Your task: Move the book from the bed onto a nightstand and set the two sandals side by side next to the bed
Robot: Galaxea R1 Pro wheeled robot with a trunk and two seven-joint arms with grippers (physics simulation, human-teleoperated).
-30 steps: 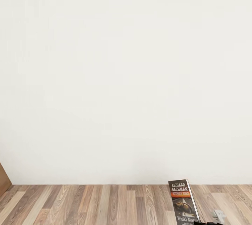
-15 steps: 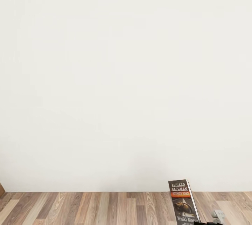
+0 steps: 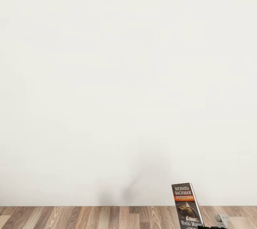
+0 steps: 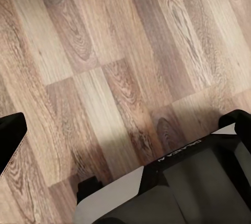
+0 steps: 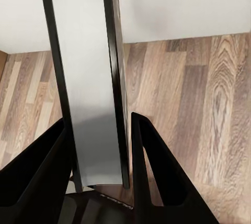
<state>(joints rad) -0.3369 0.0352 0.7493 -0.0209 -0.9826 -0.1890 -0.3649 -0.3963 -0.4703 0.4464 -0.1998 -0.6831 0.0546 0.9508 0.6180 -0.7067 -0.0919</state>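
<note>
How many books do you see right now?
1. The book stands upright at the head view's lower right, clamped between the right gripper's fingers, above the wood floor.

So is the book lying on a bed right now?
No, the book stands upright, clamped between the right hand's fingers, with wooden floor behind it.

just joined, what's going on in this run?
The robot is in transit, facing a plain white wall above a light wood-plank floor. Its right tool is shut on the thin dark paperback book with white "RICHARD BACHMAN" lettering, held upright. The left tool hangs open over the floor, holding nothing. The book is not yet on a nightstand.
</note>
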